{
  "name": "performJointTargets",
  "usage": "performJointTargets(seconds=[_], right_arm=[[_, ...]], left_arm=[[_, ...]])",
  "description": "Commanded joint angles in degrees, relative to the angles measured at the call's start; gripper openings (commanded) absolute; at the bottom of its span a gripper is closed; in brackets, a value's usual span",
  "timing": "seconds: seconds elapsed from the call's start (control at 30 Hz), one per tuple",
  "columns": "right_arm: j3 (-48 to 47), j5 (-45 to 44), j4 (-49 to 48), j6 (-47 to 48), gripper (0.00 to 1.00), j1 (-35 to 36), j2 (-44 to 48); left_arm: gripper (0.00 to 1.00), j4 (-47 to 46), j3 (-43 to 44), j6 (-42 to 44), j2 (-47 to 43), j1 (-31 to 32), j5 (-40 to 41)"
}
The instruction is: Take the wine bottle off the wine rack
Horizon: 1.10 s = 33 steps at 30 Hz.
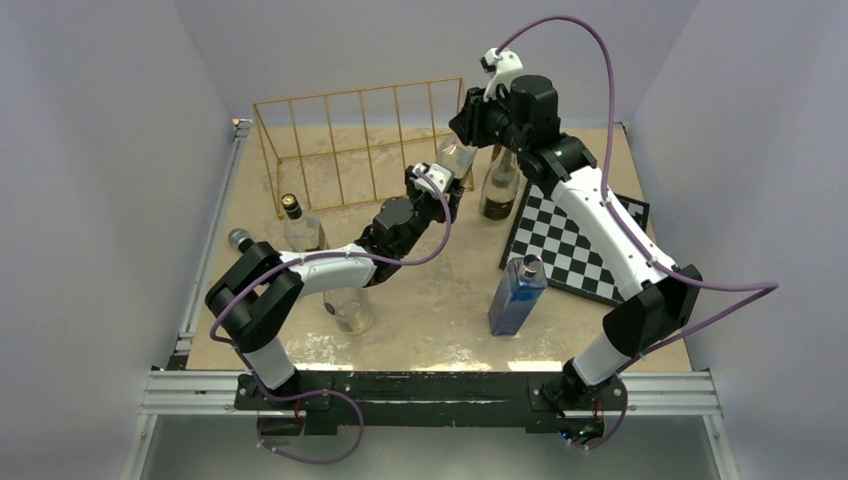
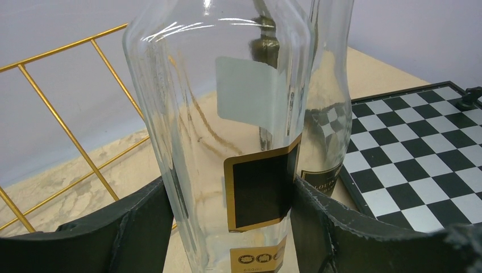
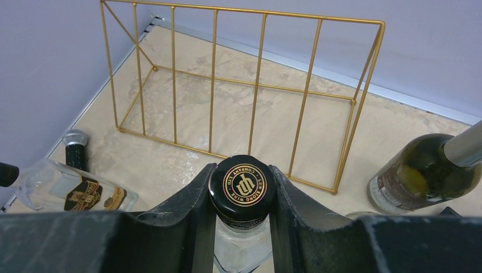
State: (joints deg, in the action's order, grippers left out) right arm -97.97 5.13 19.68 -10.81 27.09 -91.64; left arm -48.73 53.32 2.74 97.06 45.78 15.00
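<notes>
We see the wine bottle (image 1: 455, 158), clear glass with a black and gold label, held up above the tabletop (image 1: 430, 300) toward its far edge. It is just on the near side of the right end of the wine rack (image 1: 361, 120), outside the wire slots. The rack sits along the far edge, toward the far left corner.

Both arms meet at this 1 bottle. The left gripper (image 1: 448, 190) is clenched on the bottle's body. In the left wrist view its 2 dark fingers (image 2: 142, 227) press against the glass on either side of the label. The right gripper (image 1: 468, 125) comes in from above and is clamped on the bottle's black cap (image 3: 242, 185), which sits snug between its 2 fingers (image 3: 193, 210).

A dark green bottle (image 1: 500, 185) stands just right of the held one, at the far corner of a checkerboard (image 1: 570, 240) lying by the right edge. A blue bottle (image 1: 518, 295) stands nearer the front edge, a little in front of the board's near corner. Another clear bottle (image 1: 300, 228) stands near the left edge, in front of the rack's left end.
</notes>
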Motion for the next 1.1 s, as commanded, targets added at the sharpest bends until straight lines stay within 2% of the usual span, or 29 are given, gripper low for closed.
performJointTargets(seconds=[0.0,0.07,0.13,0.37,0.47,0.67,0.9,1.07], right_arm=[[-0.63,-0.07,-4.76,1.49,0.00,0.26,4.18],[-0.05,-0.47,-5.34,1.55,0.00,0.27,4.71],[0.64,-1.48,-6.03,1.78,0.00,0.26,5.47],[1.95,-3.52,-7.30,3.99,0.00,0.02,7.67],[3.31,-2.65,-8.77,4.52,0.00,-0.11,8.33],[5.49,-1.87,-10.06,5.28,0.00,-0.21,9.25],[7.63,-0.98,-10.46,6.90,0.00,-0.43,10.95],[10.74,-0.71,-11.33,7.54,0.00,-0.53,12.79]], left_arm=[[0.47,-6.83,4.61,-0.90,-0.56,-0.76,2.15],[0.61,-5.80,5.06,-1.35,-0.54,-0.86,2.88],[0.71,-4.83,5.49,-1.95,-0.62,-1.02,3.41],[0.79,-0.35,5.49,-7.30,-2.67,-2.84,2.12],[0.87,1.02,4.65,-9.03,-4.03,-3.38,0.02],[0.99,2.61,3.63,-10.35,-5.82,-3.49,-2.14],[0.99,4.96,3.43,-15.38,-7.49,-5.66,-5.45],[0.99,5.40,3.16,-15.99,-8.64,-6.81,-8.40]])
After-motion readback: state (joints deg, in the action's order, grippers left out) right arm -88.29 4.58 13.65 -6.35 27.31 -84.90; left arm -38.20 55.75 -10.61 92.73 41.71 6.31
